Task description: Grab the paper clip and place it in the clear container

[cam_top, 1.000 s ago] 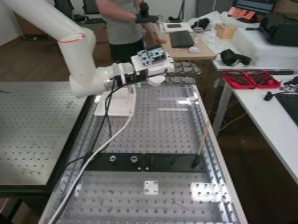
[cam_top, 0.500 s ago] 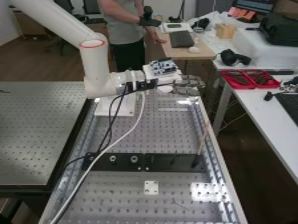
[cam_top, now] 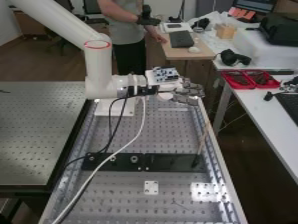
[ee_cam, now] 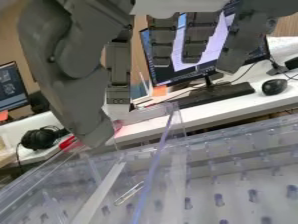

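- Below the hand [cam_top: 188, 93] and apart from it: the paper clip [ee_cam: 129, 193], slanting across the wrist view, among the see-through walls of the clear container [ee_cam: 154, 160]. Inside a compartment or merely seen through a wall: impossible to tell.
- Also below the hand, close under the fingers: the container, with clear edges on both sides of the clip.
- At the hand itself: open, dark grey fingers [ee_cam: 198, 40] extended, well spread, nothing visible between them. No contact with the clip in sight.
- Step in hand, as a judgement: most likely the release of the clip, with the lift-away ahead; not settled by these views.
- Next move: simply back away upward.
- Risk, by guess: a knock against a thin wall, or a slip of so slim a clip.
- Behind the hand: the white arm [cam_top: 100, 65].
- Under the hand and outward: the perforated bench [cam_top: 120, 200].
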